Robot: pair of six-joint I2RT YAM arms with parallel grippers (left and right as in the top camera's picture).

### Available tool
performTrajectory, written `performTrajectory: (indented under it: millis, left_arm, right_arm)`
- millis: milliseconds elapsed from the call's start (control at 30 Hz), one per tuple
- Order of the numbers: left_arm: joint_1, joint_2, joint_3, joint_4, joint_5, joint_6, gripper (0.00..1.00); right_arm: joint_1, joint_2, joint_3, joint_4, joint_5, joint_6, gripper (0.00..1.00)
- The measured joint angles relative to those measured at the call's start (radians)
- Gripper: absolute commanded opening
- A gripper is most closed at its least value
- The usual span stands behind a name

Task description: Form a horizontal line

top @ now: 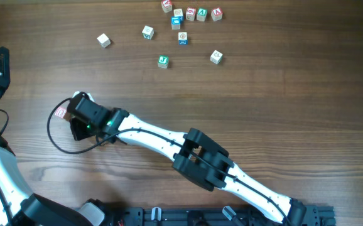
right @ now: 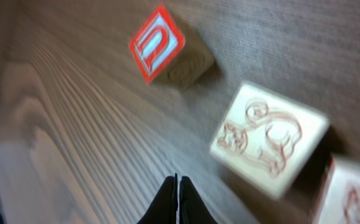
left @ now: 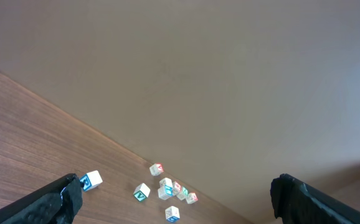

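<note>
**A:** Where does the row of red-marked cubes (right: 270, 140) lie?

**B:** In the right wrist view it runs slantwise from the upper middle to the lower right corner. The U cube (right: 158, 43) is at the top, apart from the others, with bare wood between. The animal-drawing cube (right: 261, 134) sits right of centre. A third red-marked cube (right: 354, 193), cut off by the frame edge, lies just beside it. I cannot tell whether those two touch.

**A:** And from overhead?

**B:** It is left of centre, mostly hidden under the right arm's wrist. Only one red-edged cube (top: 60, 113) shows, at the wrist's left side.

**A:** The right gripper (right: 176, 186)?

**B:** Its fingers are pressed together with nothing between them. The tips are at the bottom middle of its own view, over the bare table (right: 74, 124), near the row but touching no cube.

**A:** The left gripper (left: 175, 190)?

**B:** It is spread wide and empty, with one finger (left: 55, 202) in each bottom corner of its view. Overhead it sits at the left edge, well apart from the row.

**A:** Other cubes?

**B:** Loose cubes (top: 183, 38) with green, blue and red marks lie scattered at the top middle of the overhead frame, well apart from the row
</note>
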State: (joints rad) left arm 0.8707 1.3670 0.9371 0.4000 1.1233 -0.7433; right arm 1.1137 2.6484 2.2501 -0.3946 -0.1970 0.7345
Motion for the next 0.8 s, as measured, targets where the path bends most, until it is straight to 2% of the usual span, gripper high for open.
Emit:
performTrajectory:
  millis: [200,233,267,300,333,367,400,467,567,633,667,700,733,800]
  left_arm:
    - [0.0,0.0,0.0,-0.015,0.0,0.001,1.0]
    - [0.0,0.0,0.0,-0.015,0.0,0.002,1.0]
    - [0.0,0.0,0.0,-0.018,0.0,0.004,1.0]
    - [0.0,0.0,0.0,-0.027,0.0,0.005,0.98]
    - [0.0,0.0,0.0,-0.04,-0.002,0.007,0.83]
    - [0.0,0.0,0.0,-0.055,-0.004,0.011,0.64]
    - [0.0,0.0,0.002,-0.1,-0.015,0.029,0.39]
    - [-0.001,0.002,0.004,-0.204,-0.054,0.093,0.06]
    - [-0.018,0.016,0.006,-0.362,-0.173,0.193,0.04]
    - [-0.037,0.041,0.006,-0.405,-0.24,0.242,0.04]
    - [-0.053,0.067,0.006,-0.408,-0.277,0.275,0.04]
    - [-0.068,0.097,0.006,-0.4,-0.306,0.301,0.04]
    - [-0.08,0.121,0.006,-0.388,-0.323,0.324,0.04]
    - [-0.107,0.182,0.006,-0.34,-0.353,0.37,0.04]
  right_arm:
    - [0.001,-0.042,0.036,-0.194,0.095,-0.061,0.05]
    - [-0.006,-0.054,0.036,-0.21,0.101,-0.068,0.11]
    - [-0.017,-0.071,0.036,-0.23,0.109,-0.075,0.26]
    - [-0.031,-0.09,0.036,-0.25,0.114,-0.084,0.81]
    - [-0.05,-0.112,0.036,-0.275,0.12,-0.087,0.99]
    - [-0.066,-0.128,0.036,-0.293,0.124,-0.084,1.0]
    - [-0.089,-0.147,0.039,-0.321,0.125,-0.088,0.99]
    - [-0.137,-0.174,0.047,-0.371,0.127,-0.09,1.0]
    - [-0.204,-0.192,0.049,-0.444,0.127,-0.094,1.0]
    - [-0.246,-0.192,0.048,-0.48,0.121,-0.093,0.99]
    - [-0.261,-0.192,0.048,-0.49,0.115,-0.093,0.96]
    - [-0.277,-0.192,0.048,-0.496,0.109,-0.093,0.76]
    - [-0.285,-0.192,0.048,-0.495,0.106,-0.093,0.64]
    - [-0.294,-0.192,0.048,-0.495,0.1,-0.098,0.49]
